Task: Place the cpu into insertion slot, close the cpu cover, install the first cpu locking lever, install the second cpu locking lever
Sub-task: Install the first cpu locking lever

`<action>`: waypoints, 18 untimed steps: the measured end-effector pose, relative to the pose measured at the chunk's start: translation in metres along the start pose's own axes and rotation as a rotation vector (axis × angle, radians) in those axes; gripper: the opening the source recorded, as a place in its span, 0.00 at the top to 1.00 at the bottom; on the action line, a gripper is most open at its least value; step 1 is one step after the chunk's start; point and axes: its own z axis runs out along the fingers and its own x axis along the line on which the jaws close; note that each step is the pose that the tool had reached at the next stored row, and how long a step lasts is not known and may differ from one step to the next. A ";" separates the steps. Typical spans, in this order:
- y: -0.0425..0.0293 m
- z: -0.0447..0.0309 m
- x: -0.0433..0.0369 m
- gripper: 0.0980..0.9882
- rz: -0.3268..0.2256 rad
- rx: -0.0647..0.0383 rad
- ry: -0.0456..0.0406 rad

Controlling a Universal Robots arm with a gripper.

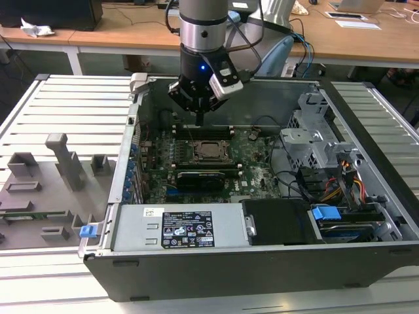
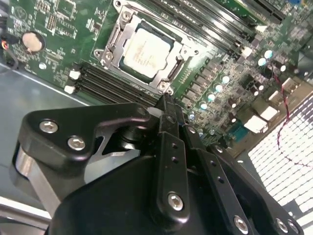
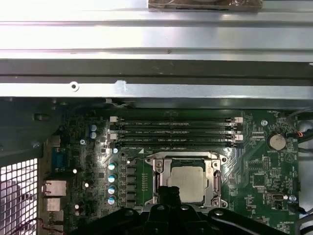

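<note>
The cpu (image 2: 145, 49) shows its pale silver top in the insertion slot (image 1: 209, 150), among green circuit board. The cpu cover (image 2: 110, 45), a silver frame, lies flat around the chip, whose top shows through its window. In the first wrist view the cpu (image 3: 188, 180) and the cpu cover (image 3: 159, 177) sit just past my fingertips. My gripper (image 1: 200, 120) hangs above the board's far side, a little behind the socket, over the memory slots. Its black fingers (image 2: 166, 115) are pressed together, shut, with nothing between them.
Long black memory slots (image 3: 176, 132) run beside the socket. A long black card (image 1: 200, 176) stands in front of it. The case's metal wall (image 3: 156, 90), the drive cage (image 1: 314, 140), the power supply (image 1: 186, 229) and loose cables (image 1: 344, 180) hem in the board. A grey fixture plate (image 1: 46, 183) lies outside.
</note>
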 end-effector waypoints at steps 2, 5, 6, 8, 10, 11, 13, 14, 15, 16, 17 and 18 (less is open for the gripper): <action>0.0001 0.0019 0.0046 0.99 -0.009 0.000 0.0005; 0.0004 0.0026 0.0123 0.99 -0.010 0.000 0.0005; 0.0005 0.0028 0.0148 0.99 -0.009 0.000 0.0004; 0.0008 0.0032 0.0195 0.99 -0.010 0.000 0.0003; 0.0016 0.0040 0.0237 0.99 -0.009 0.000 0.0004; 0.0021 0.0047 0.0248 0.99 -0.009 0.000 0.0005; 0.0026 0.0068 0.0270 0.99 -0.010 0.000 0.0004; 0.0028 0.0077 0.0283 0.99 -0.010 0.000 0.0004; 0.0030 0.0085 0.0297 0.99 -0.010 0.000 0.0005; 0.0031 0.0091 0.0314 0.99 -0.010 0.000 0.0004; 0.0032 0.0094 0.0330 0.99 -0.010 0.000 0.0006; 0.0036 0.0101 0.0353 0.99 -0.009 0.000 0.0004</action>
